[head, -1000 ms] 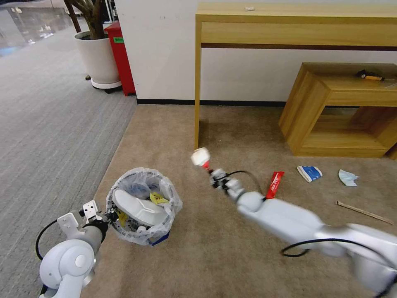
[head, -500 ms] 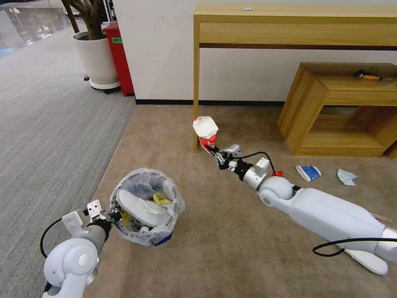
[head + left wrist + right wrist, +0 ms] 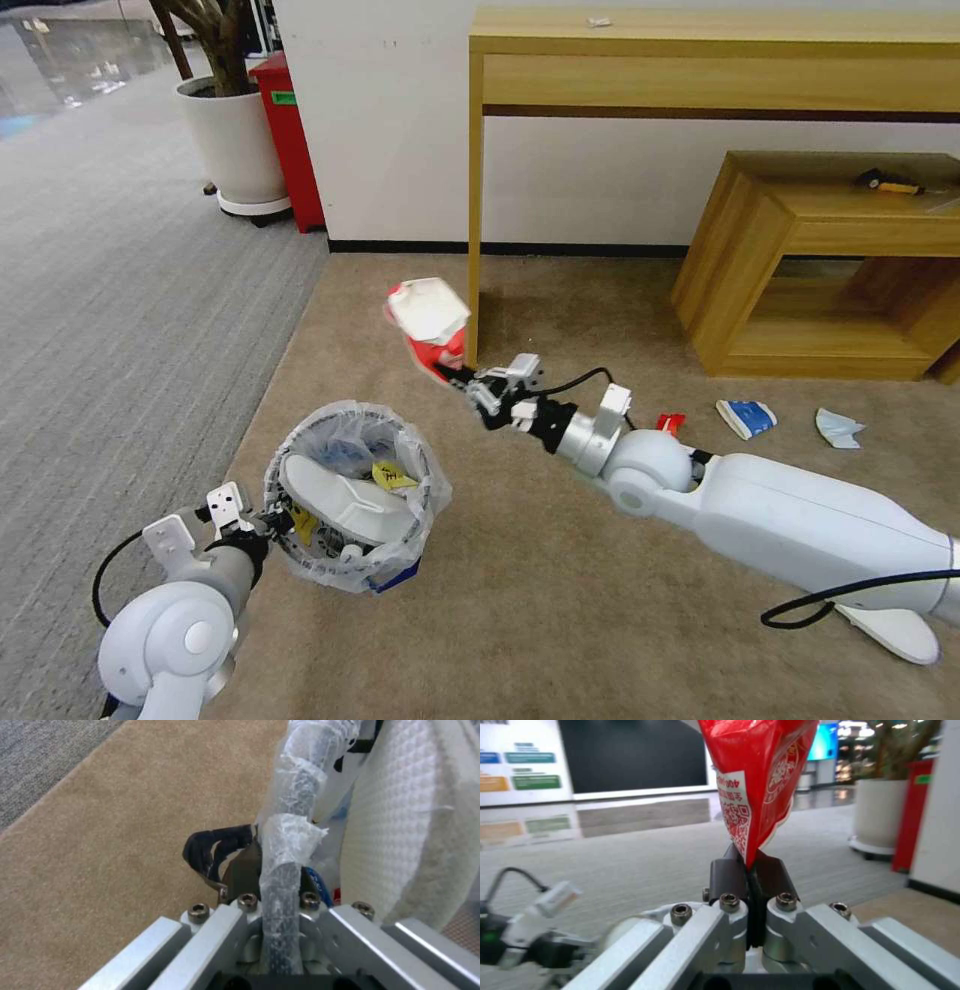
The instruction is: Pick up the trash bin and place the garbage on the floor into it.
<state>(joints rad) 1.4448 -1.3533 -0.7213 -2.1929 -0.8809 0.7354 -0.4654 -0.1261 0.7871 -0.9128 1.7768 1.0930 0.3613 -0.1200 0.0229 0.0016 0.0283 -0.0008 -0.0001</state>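
Right gripper holds a snack wrapper in the air beyond the trash bin; left gripper holds the bin by its rim.

The right gripper [image 3: 463, 380] is clamped on the lower tip of the red snack wrapper [image 3: 430, 320], whose long axis runs upward and away from the fingers, white face up. The wrapper is crumpled, red with white print. The left gripper [image 3: 268, 520] is closed on the rim of the trash bin [image 3: 350, 490], a small round black bin with a clear liner, tilted, a white slipper [image 3: 340, 500] lying inside. The bin is above the beige floor [image 3: 520, 600] near its left edge, by the grey ribbed carpet [image 3: 120, 300].
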